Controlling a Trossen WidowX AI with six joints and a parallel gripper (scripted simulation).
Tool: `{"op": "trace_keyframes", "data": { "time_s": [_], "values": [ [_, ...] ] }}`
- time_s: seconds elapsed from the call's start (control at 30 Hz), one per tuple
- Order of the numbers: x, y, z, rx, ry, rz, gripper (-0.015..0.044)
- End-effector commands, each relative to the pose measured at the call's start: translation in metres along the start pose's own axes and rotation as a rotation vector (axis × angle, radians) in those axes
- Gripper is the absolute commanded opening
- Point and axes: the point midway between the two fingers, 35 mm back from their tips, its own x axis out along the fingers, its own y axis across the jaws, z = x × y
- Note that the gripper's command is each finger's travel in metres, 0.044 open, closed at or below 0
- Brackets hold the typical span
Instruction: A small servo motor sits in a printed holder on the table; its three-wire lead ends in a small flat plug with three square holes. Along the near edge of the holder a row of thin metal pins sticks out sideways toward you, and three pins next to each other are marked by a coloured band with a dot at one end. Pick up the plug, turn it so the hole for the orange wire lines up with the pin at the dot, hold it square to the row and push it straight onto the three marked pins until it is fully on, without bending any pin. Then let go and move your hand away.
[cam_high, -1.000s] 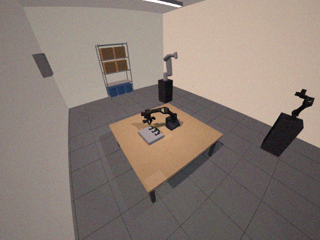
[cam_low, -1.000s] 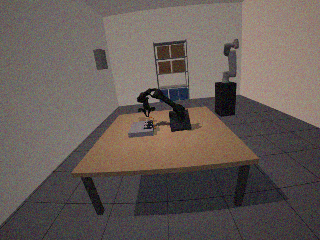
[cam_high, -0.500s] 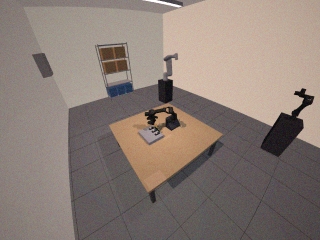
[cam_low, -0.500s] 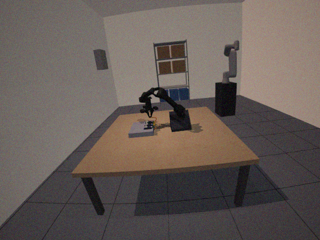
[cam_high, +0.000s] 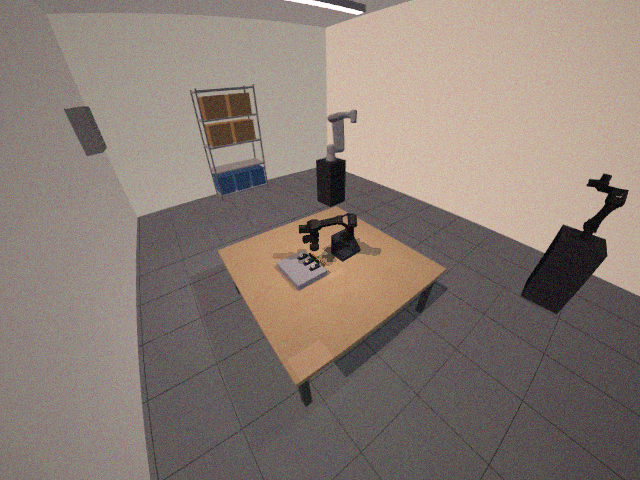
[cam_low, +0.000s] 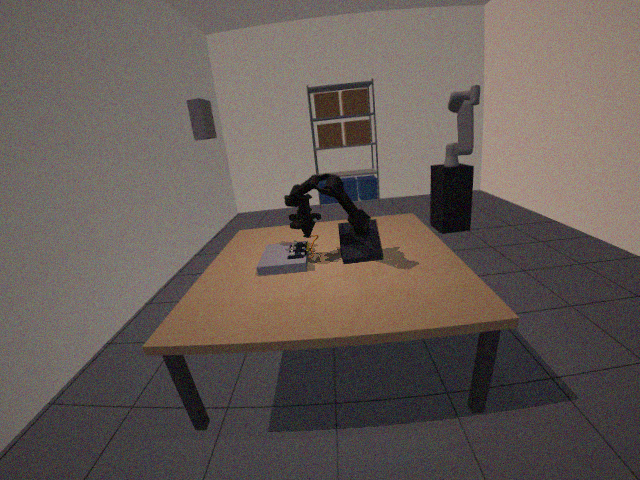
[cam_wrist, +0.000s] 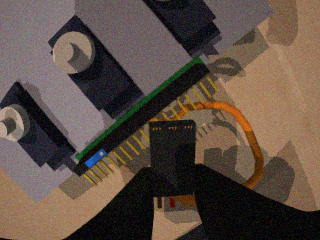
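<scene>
My gripper (cam_high: 314, 249) (cam_low: 308, 236) (cam_wrist: 172, 174) is shut on the black plug (cam_wrist: 172, 145), above the pins' side of the grey holder (cam_high: 301, 275) (cam_low: 281, 262) (cam_wrist: 122, 37). The plug's three-hole end faces up in the wrist view. The row of thin golden pins (cam_wrist: 134, 145) runs diagonally from lower left to upper right, at an angle to the plug. A blue band (cam_wrist: 93, 159) with a pale dot (cam_wrist: 102, 153) at its upper-right end marks pins near the row's lower-left end. The plug hides some middle pins. The orange wire (cam_wrist: 256, 150) loops right of the plug.
Three dark servo motors with pale round horns sit in the holder: one at left (cam_wrist: 37, 135), one in the middle (cam_wrist: 102, 82) and one at top right (cam_wrist: 187, 22). The arm's black base (cam_high: 345, 245) (cam_low: 360, 242) stands on the wooden table (cam_high: 351, 299) (cam_low: 330, 304) beside the holder.
</scene>
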Motion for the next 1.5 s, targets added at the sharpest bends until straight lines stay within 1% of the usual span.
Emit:
{"op": "trace_keyframes", "data": {
  "time_s": [0.0,0.5,0.63,0.9,1.1,1.47],
  "values": [
    [0.002,0.001,-0.019,-0.142,0.000,0.006,0.0000],
    [0.013,-0.002,-0.079,-0.631,0.003,0.008,0.0000],
    [0.019,-0.002,-0.080,-0.642,0.002,0.008,0.0000],
    [0.053,-0.001,-0.082,-0.645,0.003,0.010,0.0000],
    [0.053,0.001,-0.079,-0.645,0.003,0.010,0.0000],
    [0.052,0.021,-0.055,-0.647,0.002,0.011,0.0000]
  ]
}}
